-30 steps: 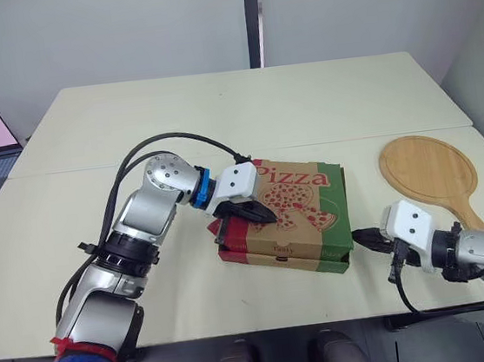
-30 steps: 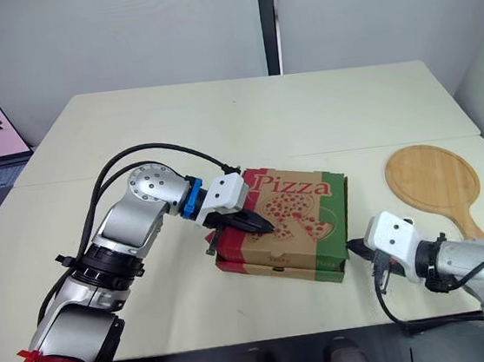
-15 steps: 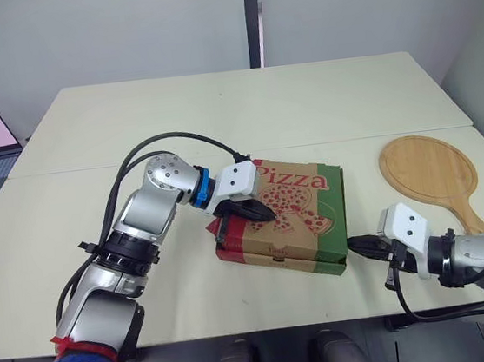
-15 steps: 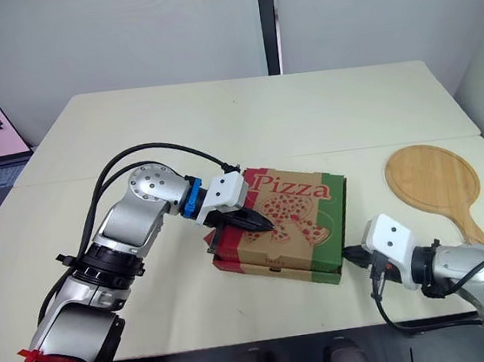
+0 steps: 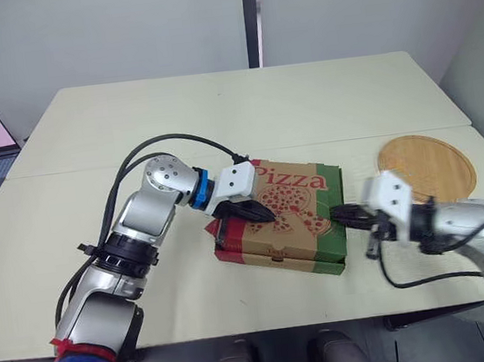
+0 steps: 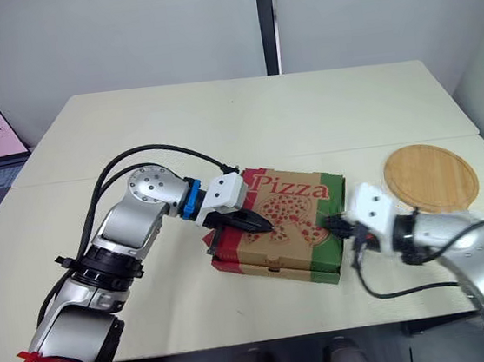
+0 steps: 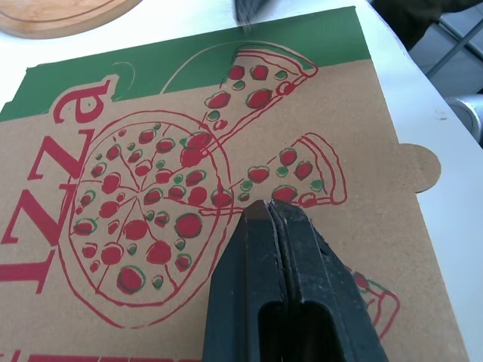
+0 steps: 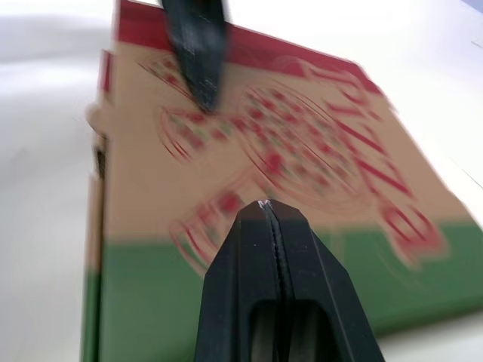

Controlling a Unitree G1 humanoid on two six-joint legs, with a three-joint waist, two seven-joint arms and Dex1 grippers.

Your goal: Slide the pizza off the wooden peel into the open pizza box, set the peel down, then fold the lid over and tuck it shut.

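The pizza box (image 5: 295,227) lies in the middle of the left eye view, a little below centre, on the table (image 5: 217,114), with its lid (image 5: 300,193) folded down. The pizza itself is hidden. The left gripper (image 5: 263,216) has its fingers pressed together, holds nothing, and its tip is on the lid. The right gripper (image 5: 337,216), also pinched together and empty, is at the green edge of the box, at centre right. The wooden peel (image 5: 424,165) lies apart, near the right border.

The right eye view shows the same layout.

In the left wrist view, a round tab (image 7: 419,167) sticks out from the lid's edge; I judge it is not tucked.

In the right wrist view, the closed fingers point across the green strip at the brown printed part of the lid.

The risk, as I see it: a sideways push from the right gripper could slide the whole box, or bend the tab, and the lid may spring up if the left tip lifts.
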